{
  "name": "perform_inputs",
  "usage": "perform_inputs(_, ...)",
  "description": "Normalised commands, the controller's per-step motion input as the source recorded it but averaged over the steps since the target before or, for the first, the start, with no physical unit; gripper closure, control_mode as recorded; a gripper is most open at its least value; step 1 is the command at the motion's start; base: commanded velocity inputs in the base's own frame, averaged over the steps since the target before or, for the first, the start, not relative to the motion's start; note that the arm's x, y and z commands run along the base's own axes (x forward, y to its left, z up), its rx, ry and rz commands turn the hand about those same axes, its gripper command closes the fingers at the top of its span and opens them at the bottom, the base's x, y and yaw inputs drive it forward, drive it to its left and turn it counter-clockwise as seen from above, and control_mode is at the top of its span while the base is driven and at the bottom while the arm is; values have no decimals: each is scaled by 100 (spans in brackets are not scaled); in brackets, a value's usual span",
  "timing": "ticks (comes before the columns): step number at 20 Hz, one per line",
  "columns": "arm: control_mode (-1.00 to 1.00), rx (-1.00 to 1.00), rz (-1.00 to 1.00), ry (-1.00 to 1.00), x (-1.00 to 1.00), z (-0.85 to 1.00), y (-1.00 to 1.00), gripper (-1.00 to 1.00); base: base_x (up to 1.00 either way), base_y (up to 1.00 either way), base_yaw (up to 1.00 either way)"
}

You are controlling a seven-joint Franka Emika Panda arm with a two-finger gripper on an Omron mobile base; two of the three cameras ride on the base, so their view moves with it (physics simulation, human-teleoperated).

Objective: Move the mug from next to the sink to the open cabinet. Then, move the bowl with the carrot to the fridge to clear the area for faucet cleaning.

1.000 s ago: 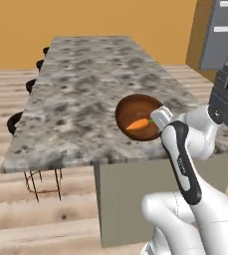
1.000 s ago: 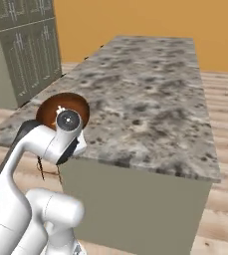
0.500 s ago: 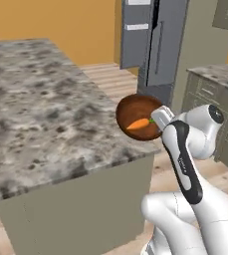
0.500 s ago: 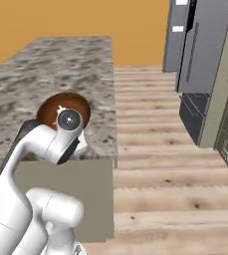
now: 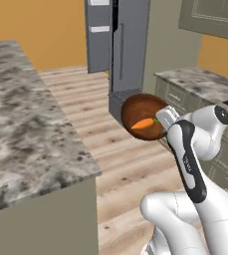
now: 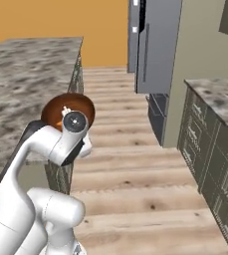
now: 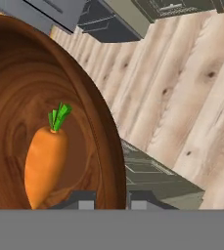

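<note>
Jaws clenched on the rim of the bowl (image 5: 144,117), carrot (image 7: 46,160) riding inside, held aloft over the wooden floor with the fridge (image 5: 116,45) ahead, door ajar, so the placing is yet to come.

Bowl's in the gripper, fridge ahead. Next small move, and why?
Probably drive on toward the fridge: the gripper is shut on the bowl rim, the carrot is inside, and open floor lies before the fridge's open door.
</note>
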Motion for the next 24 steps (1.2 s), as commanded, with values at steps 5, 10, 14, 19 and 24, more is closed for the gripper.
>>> perform_inputs(5,100,0,0,0,0,0,0,100,89,-100,15)
perform_inputs(10,100,0,0,0,0,0,0,100,100,-43,34)
perform_inputs(14,100,0,0,0,0,0,0,100,100,0,38)
perform_inputs(19,100,0,0,0,0,0,0,100,100,-9,4)
perform_inputs(24,100,0,0,0,0,0,0,100,100,-3,0)
